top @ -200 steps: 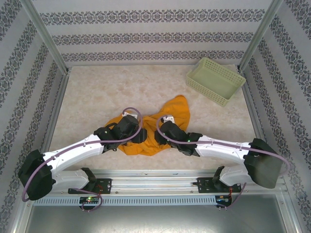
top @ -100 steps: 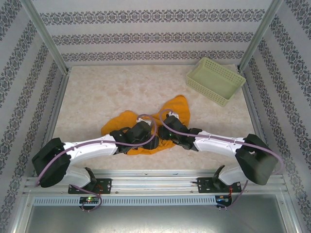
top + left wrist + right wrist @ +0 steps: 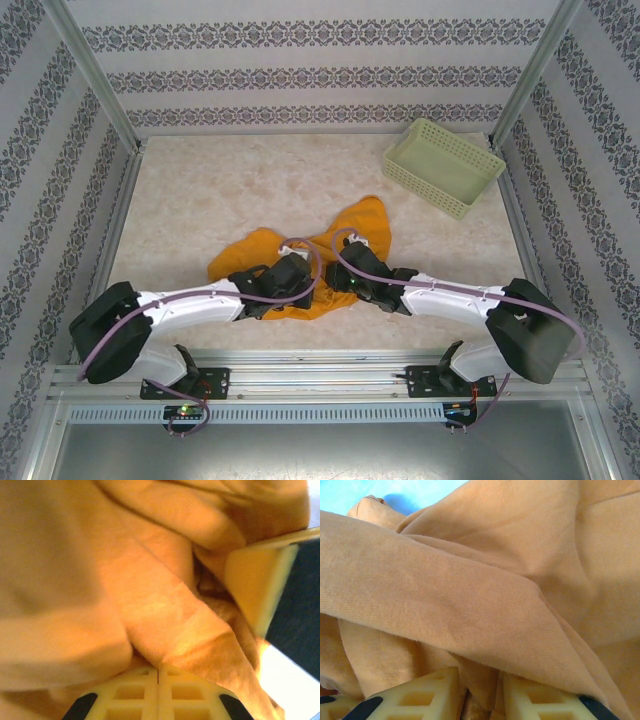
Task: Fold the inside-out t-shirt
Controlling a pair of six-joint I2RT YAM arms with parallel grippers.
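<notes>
Shirt (image 3: 365, 222) is getting grabbed mid-frame: left gripper (image 3: 158, 680) is pinching it shut, right gripper (image 3: 480, 692) is still part open at a fold. Next it's needing lifting and spreading, I reckon.

I have bare beige tabletop (image 3: 200, 200) far and left of the orange-yellow cotton t-shirt (image 3: 368, 222); the pale green lattice basket (image 3: 428, 186) blocks far right.

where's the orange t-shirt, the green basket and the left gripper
orange-yellow cotton t-shirt (image 3: 368, 222), top view, its far bunched lobe.
pale green plastic lattice basket (image 3: 445, 162), top view, its bare floor.
left gripper (image 3: 158, 672), left wrist view, where its shut yellow fingers meet.
</notes>
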